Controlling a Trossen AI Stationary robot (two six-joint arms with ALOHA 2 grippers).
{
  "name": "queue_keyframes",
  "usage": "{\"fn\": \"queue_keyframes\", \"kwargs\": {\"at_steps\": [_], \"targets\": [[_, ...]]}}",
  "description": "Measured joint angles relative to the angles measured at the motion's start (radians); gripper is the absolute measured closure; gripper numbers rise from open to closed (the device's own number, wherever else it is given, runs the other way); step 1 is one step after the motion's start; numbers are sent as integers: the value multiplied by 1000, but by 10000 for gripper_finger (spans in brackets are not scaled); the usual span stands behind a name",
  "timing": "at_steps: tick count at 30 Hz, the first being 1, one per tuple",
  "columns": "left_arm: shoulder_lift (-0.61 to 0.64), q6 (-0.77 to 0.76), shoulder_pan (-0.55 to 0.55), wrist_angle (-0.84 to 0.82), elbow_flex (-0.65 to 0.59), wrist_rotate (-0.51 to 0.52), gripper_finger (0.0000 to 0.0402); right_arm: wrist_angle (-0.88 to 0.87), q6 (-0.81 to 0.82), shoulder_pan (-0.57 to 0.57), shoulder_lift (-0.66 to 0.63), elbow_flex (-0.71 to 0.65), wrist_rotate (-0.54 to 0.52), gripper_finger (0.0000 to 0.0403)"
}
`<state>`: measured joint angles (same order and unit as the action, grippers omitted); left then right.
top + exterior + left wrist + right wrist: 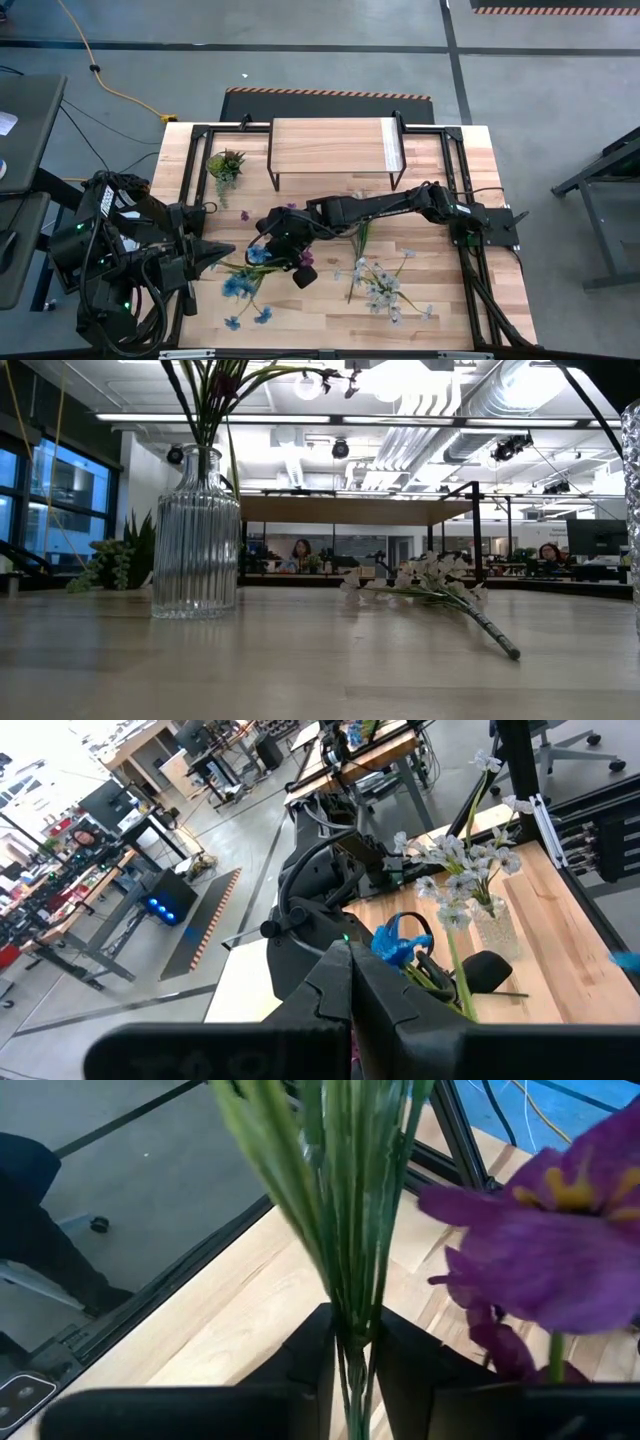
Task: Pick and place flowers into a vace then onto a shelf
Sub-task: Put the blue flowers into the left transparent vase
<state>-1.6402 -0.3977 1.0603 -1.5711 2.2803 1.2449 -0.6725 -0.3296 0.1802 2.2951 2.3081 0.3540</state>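
1. Flowers, high view: a white spray (380, 288) lies flat on the tabletop (440, 300) toward your right side, its stem running away from the shelf (333, 146). Blue blossoms (240, 287) lie near the left gripper (222, 258). The right gripper (290, 245) reaches across to the table's middle with purple blossoms (305, 260) at its tip. The shelf top is bare, and a small potted plant (226, 163) stands beside it.

2. Low view: the ribbed glass vase (196, 535) stands upright with green stems (206, 400) rising out of its neck, so the bunch's long axis is close to vertical over the vase. The white spray (430, 582) lies well apart from it, cut end toward the camera. The shelf (350, 510) stands behind both.

3. Left wrist view: the left gripper (350, 1010) shows its fingers almost closed, most likely with something thin between them. Pale blossoms (455, 860) and the right arm (320, 900) lie ahead of it.

4. Right wrist view: the right gripper (352, 1365) is clamped on a bundle of green stems (335, 1200), which run straight out from between the fingers; a purple blossom (550, 1240) hangs just beside.

5. Judgement: the right arm holds the bunch at the vase. The white spray lies on that arm's side, so it is the likelier one to fetch it.
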Motion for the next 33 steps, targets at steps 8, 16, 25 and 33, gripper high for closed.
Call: {"fn": "queue_keyframes", "kwargs": {"at_steps": [8, 16, 25, 33], "targets": [[0, 0, 0, 0, 0, 0, 364, 1, -9, 0, 0, 0, 0, 396], [0, 0, 0, 0, 0, 0, 364, 4, -8, 0, 0, 0, -5, 388], [-1, 0, 0, 0, 0, -42, 364, 4, -8, 0, 0, 0, -3, 391], [-1, -47, 0, 15, 0, -57, 364, 4, -9, 0, 0, 0, -3, 396]]}}
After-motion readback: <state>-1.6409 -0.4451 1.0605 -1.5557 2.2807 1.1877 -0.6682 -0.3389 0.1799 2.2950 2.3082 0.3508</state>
